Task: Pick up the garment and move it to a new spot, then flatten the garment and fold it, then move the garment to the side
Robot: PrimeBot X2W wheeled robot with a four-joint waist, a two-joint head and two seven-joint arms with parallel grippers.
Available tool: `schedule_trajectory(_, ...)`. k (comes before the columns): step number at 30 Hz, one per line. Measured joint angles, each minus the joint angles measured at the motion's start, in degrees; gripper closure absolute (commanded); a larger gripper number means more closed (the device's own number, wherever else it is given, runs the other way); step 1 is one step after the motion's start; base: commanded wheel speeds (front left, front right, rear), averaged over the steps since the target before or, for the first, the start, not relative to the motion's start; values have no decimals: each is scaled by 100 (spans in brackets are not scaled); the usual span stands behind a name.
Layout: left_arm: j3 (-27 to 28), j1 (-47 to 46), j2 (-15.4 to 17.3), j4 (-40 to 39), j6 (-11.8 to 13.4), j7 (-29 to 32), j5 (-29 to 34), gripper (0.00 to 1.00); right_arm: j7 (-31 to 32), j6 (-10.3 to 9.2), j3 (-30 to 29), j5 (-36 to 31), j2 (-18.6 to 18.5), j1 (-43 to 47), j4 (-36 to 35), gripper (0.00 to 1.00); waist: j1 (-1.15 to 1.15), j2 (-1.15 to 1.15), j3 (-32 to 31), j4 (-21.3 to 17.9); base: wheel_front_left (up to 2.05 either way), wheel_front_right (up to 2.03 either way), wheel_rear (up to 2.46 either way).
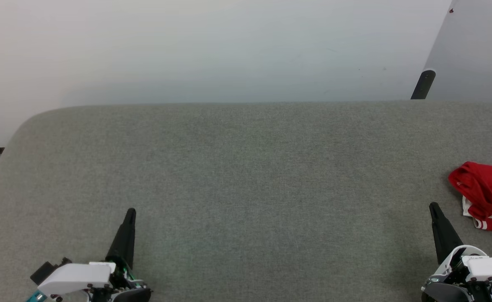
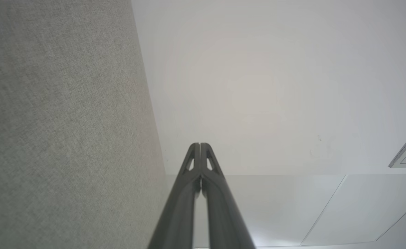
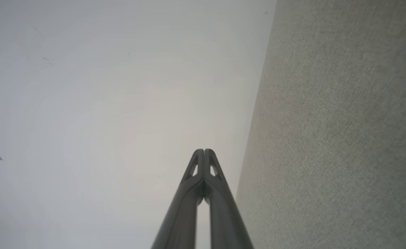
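The garment point(image 1: 487, 195) was spotted bunched up at the right edge of the grey counter point(image 1: 246, 167), partly cut off by the frame, with no tidy fold to be made out. That'd fit a heap waiting to be grabbed or 1 already shoved aside. The left hand point(image 1: 130, 213) and right hand point(image 1: 433, 206) were seen pinched closed on nothing at the near edge, neither touching it.

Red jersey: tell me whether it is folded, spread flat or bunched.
Bunched. The garment lies in a rumpled red heap at the grey surface's right side, striped trim poking out; the frame cuts part off.
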Motion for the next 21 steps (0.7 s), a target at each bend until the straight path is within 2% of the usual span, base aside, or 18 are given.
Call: schedule_trajectory(21, 0, -2, 0, 0, 0, 0, 0, 100, 0, 0, 0, 0, 1, 0, 1, 100, 0, 0, 0, 0, 0, 0, 0)
